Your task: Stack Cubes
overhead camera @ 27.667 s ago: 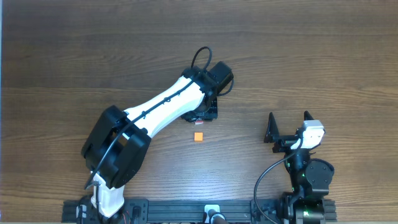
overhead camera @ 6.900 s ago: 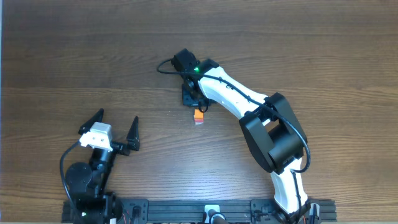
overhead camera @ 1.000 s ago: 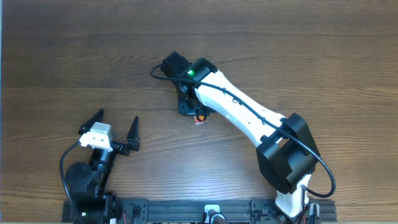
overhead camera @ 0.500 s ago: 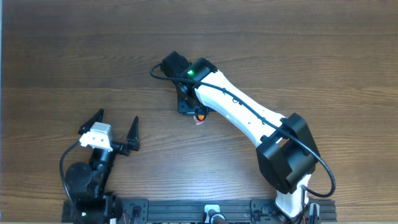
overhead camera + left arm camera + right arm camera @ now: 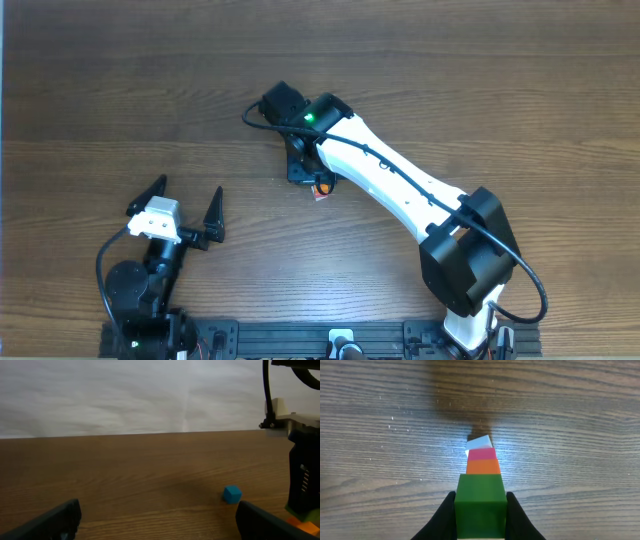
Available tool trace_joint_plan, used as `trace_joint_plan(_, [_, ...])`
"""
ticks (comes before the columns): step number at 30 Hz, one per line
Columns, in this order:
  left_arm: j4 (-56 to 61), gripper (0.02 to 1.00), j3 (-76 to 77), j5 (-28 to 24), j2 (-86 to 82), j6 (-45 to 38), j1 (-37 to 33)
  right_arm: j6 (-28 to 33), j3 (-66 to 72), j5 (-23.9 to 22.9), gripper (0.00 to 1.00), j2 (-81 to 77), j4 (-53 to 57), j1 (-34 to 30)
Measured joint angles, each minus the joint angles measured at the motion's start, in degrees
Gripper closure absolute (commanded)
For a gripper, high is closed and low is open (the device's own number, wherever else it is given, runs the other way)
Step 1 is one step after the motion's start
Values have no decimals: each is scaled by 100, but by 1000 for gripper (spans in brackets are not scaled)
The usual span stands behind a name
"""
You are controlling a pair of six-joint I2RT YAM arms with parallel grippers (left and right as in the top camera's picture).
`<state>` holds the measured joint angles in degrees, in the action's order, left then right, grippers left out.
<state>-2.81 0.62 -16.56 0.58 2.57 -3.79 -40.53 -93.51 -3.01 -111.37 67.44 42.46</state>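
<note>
We see a brown wooden desk (image 5: 120,80) that carries everything. The right arm (image 5: 390,185) is the biggest thing on it. It runs from its base at the desk's near edge, by the right corner, slantwise to the middle of the desk. The left arm (image 5: 150,260) is folded up over its own base by the near left corner.

The left gripper (image 5: 188,188) hangs above the wood near that corner. Its two dark fingers are spread wide with nothing between them. The right gripper (image 5: 480,520) points down over the middle of the desk, and its fingers are pinched on the two sides of the green cube (image 5: 480,495).

That green cube is the top of a small column near the desk's middle. Beneath it we see the orange cube (image 5: 482,466), then the pink cube (image 5: 481,453), and at the bottom the white cube (image 5: 480,442) on the wood. The white one is turned a little out of line with those above it. We cannot tell whether the green cube rests fully on the orange one.

The blue cube (image 5: 231,494) stands alone on the bare wood, near the column but apart from it.
</note>
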Motion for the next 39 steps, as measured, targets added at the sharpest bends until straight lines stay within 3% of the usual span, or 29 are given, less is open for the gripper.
trace_joint_plan(39, [0, 18, 0, 0, 0, 0, 0, -87, 291, -42, 989, 33, -236, 35])
